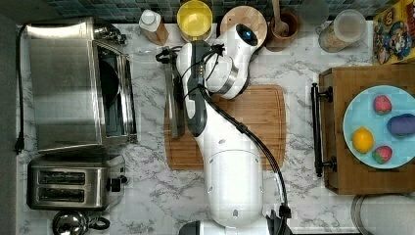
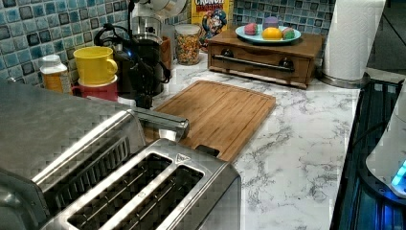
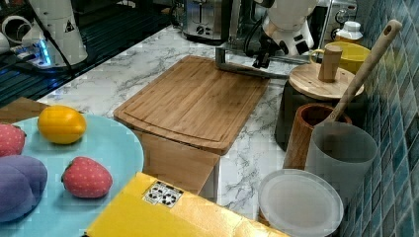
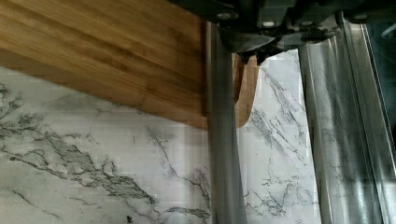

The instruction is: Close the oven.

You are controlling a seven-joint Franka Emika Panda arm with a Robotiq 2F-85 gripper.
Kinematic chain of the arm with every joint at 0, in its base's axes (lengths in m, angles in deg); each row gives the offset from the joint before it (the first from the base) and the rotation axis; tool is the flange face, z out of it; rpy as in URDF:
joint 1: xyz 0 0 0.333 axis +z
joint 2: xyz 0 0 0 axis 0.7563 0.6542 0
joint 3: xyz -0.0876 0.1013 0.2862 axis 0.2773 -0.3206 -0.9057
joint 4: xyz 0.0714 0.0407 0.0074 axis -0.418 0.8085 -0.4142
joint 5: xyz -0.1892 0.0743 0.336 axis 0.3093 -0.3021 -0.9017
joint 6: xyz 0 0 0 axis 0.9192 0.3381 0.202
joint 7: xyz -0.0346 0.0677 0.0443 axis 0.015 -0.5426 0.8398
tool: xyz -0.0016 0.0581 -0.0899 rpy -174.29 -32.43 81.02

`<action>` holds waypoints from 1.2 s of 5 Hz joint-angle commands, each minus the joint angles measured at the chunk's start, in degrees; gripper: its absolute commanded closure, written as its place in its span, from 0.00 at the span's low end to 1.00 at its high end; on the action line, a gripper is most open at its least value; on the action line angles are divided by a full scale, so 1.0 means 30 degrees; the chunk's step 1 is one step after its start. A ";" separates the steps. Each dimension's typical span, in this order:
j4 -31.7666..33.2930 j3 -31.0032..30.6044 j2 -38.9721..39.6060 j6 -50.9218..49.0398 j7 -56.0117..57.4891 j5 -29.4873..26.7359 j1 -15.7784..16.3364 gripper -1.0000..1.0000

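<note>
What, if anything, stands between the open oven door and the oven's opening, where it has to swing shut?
Nothing visible does. In the top view the oven has its door folded down, the bar handle over the cutting board's edge, and the gripper at the handle's end. The marble counter beneath looks bare.

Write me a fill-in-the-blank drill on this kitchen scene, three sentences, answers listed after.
1. The oven door hangs ____, its bar handle over the cutting board.
2. In the top view, the two-slot toaster sits directly ____ the oven.
3. The yellow fruit lies on a light ____ plate.

Missing words: open; below; blue
</note>
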 commanded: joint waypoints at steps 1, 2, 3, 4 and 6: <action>0.2137 -0.2216 -0.4761 0.1670 0.0226 -0.2015 0.1639 1.00; 0.2029 -0.2536 -0.5492 0.1660 -0.0113 -0.1974 0.2029 1.00; 0.2473 -0.2721 -0.6385 0.2707 -0.0546 -0.1321 0.2790 1.00; 0.2382 -0.2678 -0.6549 0.3479 -0.2272 0.0358 0.3825 1.00; 0.3422 -0.2564 -0.7883 0.5687 -0.4308 0.2748 0.5185 1.00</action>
